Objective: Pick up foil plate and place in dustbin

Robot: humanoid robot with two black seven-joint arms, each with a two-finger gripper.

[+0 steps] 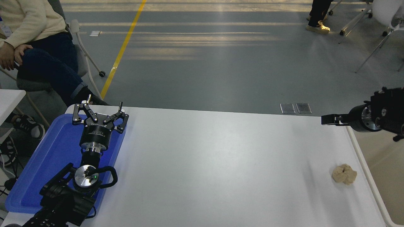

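Note:
No foil plate shows anywhere in the head view; it is hidden or out of view. The dustbin (368, 175), beige with a thick white rim, stands against the table's right end and is cut off by the picture's edge. My right gripper (329, 120) reaches in from the right edge, pointing left, above the dustbin's far left corner and the table's far right corner. It is seen edge-on with nothing visible in it. My left gripper (101, 105) is parked open over the blue tray at the lower left.
A small tan lumpy wad (344, 174) lies on the white table (214, 164) close to the dustbin's rim. The large blue tray (55, 151) lies under the left arm. A seated person (34, 47) is at the far left, and chairs stand beyond.

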